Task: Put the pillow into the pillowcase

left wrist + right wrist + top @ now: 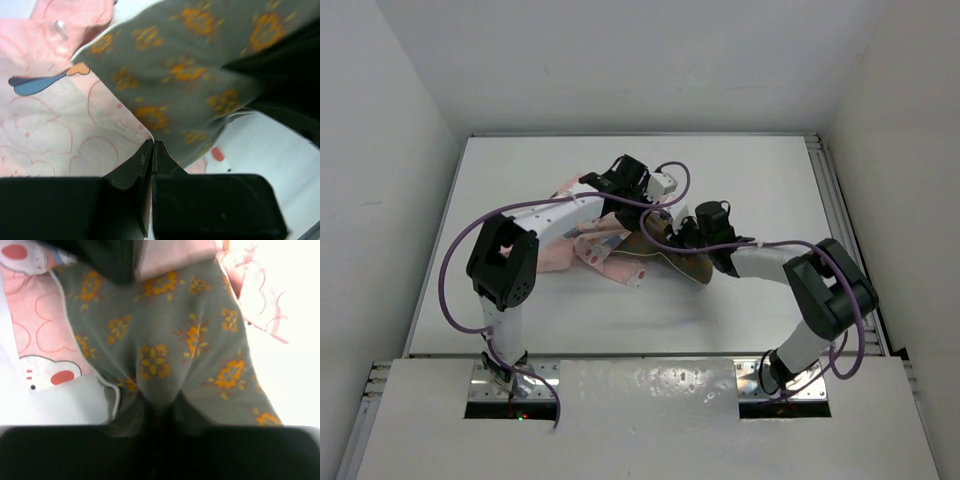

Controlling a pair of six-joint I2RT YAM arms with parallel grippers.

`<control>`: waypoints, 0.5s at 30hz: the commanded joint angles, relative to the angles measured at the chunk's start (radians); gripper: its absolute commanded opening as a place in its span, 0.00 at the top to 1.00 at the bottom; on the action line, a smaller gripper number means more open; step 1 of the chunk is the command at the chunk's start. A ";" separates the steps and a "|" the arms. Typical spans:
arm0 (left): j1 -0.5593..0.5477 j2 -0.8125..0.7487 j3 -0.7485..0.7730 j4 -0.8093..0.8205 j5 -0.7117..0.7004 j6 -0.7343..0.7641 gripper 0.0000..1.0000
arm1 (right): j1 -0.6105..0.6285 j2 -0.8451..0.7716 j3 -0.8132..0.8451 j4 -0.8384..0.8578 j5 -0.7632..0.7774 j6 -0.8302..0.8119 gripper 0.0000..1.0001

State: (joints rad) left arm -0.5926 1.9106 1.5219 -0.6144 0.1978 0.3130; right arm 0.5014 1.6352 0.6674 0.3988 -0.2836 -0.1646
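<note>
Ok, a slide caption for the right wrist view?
Orange-dotted pillow, puckered where the right hand pinches its near edge, lying on the pink rabbit-print pillowcase.

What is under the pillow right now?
Pink pillowcase shows out from under the pillow on both sides; how far it runs beneath is covered.

- Overhead view: bright, even light; tabletop (740, 170) nearly washed out, faint shadows.
- Right wrist view: pillow (165, 340) blurred, overexposed toward 3 o'clock.
- Left wrist view: soft; left tool (151, 150) dark at 6 o'clock.
</note>
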 commanded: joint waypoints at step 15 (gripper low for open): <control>-0.047 -0.053 0.228 -0.048 -0.008 0.138 1.00 | 0.097 -0.481 -0.175 0.244 0.248 0.373 1.00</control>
State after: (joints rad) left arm -0.6056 1.9106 1.6592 -0.6559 0.1738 0.3870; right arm 0.5842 1.2785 0.4637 0.4290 -0.1642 0.1337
